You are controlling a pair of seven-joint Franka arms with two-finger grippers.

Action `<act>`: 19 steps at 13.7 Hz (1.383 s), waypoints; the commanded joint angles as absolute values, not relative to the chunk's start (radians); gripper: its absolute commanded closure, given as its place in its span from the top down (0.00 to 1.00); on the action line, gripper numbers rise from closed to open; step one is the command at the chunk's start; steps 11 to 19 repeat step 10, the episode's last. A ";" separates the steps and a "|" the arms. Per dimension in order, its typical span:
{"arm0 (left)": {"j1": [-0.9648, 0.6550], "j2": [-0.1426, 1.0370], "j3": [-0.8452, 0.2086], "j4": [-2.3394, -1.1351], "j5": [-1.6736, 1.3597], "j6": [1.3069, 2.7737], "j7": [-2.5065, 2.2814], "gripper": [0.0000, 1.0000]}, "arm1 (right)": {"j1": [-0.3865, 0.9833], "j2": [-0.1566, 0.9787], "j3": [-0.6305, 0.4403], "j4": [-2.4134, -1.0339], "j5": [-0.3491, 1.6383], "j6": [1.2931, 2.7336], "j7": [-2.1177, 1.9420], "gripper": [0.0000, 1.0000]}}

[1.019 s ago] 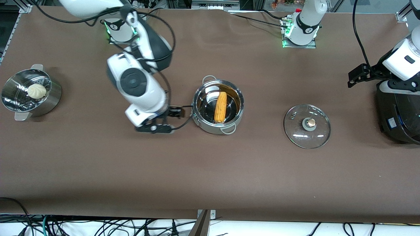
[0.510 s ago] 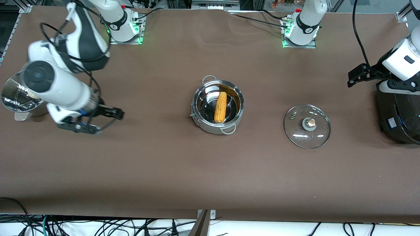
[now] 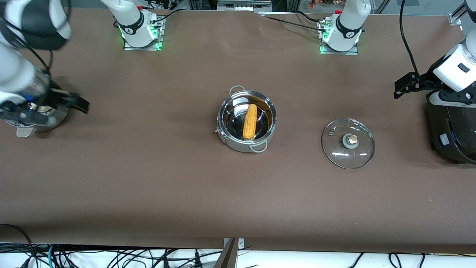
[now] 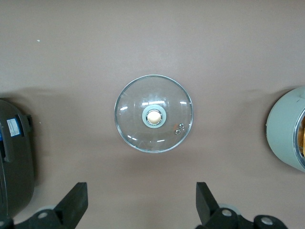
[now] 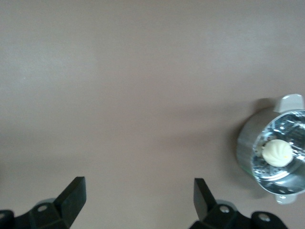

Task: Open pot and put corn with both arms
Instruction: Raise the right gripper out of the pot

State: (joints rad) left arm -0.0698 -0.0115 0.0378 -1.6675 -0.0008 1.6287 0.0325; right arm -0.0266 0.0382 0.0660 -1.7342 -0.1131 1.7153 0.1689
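The steel pot (image 3: 240, 145) stands open mid-table with the yellow corn (image 3: 250, 121) lying inside it. Its glass lid (image 3: 348, 143) with the brass-coloured knob lies flat on the table beside the pot, toward the left arm's end. The lid also shows in the left wrist view (image 4: 153, 113), with the pot's wall (image 4: 286, 136) at the edge. My right gripper (image 3: 76, 104) is open and empty, up in the air by the steamer bowl; its open jaws show in the right wrist view (image 5: 139, 200). My left gripper (image 3: 403, 87) is open and empty by the rice cooker, also seen in its wrist view (image 4: 142, 202).
A perforated steel steamer bowl (image 3: 44, 125) stands at the right arm's end; the right wrist view shows it (image 5: 248, 152) holding a white bun (image 5: 277, 152). The big black rice cooker (image 3: 452, 130) stands at the left arm's end, also in the left wrist view (image 4: 16, 157).
My right arm has swung away from the pot toward the steamer bowl at its end of the table. The corn stays in the pot. The left arm has not moved.
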 commanded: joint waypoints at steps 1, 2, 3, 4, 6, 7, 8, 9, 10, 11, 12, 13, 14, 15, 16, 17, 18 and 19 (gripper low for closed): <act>-0.083 -0.015 0.051 -1.663 0.023 1.615 0.058 1.00 | -0.040 -0.015 0.061 -1.734 -0.077 1.654 0.126 1.00; -0.083 -0.015 0.051 -1.663 0.023 1.615 0.058 1.00 | -0.040 -0.014 0.061 -1.706 -0.057 1.622 0.127 1.00; -0.083 -0.015 0.051 -1.663 0.023 1.615 0.058 1.00 | -0.040 -0.015 0.061 -1.701 -0.034 1.612 0.130 1.00; -0.083 -0.015 0.051 -1.663 0.023 1.615 0.058 1.00 | -0.040 -0.011 0.060 -1.700 -0.006 1.620 0.135 1.00; -0.083 -0.015 0.051 -1.663 0.023 1.615 0.058 1.00 | -0.038 -0.006 0.048 -1.704 0.006 1.621 0.140 1.00; -0.083 -0.015 0.051 -1.663 0.023 1.615 0.058 1.00 | -0.038 -0.006 0.048 -1.704 0.006 1.620 0.132 1.00; -0.083 -0.015 0.051 -1.663 0.023 1.615 0.058 1.00 | -0.038 -0.006 0.046 -1.703 0.006 1.624 0.120 1.00; -0.083 -0.015 0.051 -1.664 0.023 1.615 0.058 1.00 | -0.038 -0.005 0.046 -1.703 0.008 1.624 0.118 1.00; -0.083 -0.015 0.051 -1.663 0.023 1.615 0.058 1.00 | -0.038 -0.005 0.046 -1.703 0.008 1.624 0.120 1.00; -0.083 -0.015 0.051 -1.663 0.023 1.615 0.058 1.00 | -0.038 -0.005 0.046 -1.703 0.008 1.624 0.120 1.00; -0.083 -0.015 0.051 -1.663 0.023 1.615 0.058 1.00 | -0.038 -0.005 0.046 -1.703 0.008 1.624 0.120 1.00; -0.083 -0.015 0.051 -1.663 0.023 1.615 0.058 1.00 | -0.038 -0.005 0.046 -1.703 0.008 1.624 0.120 1.00; -0.083 -0.015 0.051 -1.663 0.023 1.615 0.058 1.00 | -0.038 -0.005 0.046 -1.703 0.008 1.624 0.120 1.00; -0.083 -0.015 0.051 -1.663 0.023 1.615 0.058 1.00 | -0.038 -0.005 0.046 -1.703 0.008 1.624 0.120 1.00; -0.083 -0.015 0.051 -1.663 0.023 1.615 0.058 1.00 | -0.038 -0.005 0.046 -1.703 0.008 1.624 0.120 1.00; -0.083 -0.015 0.051 -1.663 0.023 1.615 0.058 1.00 | -0.038 -0.005 0.046 -1.703 0.008 1.624 0.120 1.00; -0.083 -0.015 0.051 -1.663 0.023 1.615 0.058 1.00 | -0.038 -0.005 0.046 -1.703 0.008 1.624 0.120 1.00; -0.083 -0.015 0.051 -1.663 0.023 1.615 0.058 1.00 | -0.038 -0.005 0.046 -1.703 0.008 1.624 0.120 1.00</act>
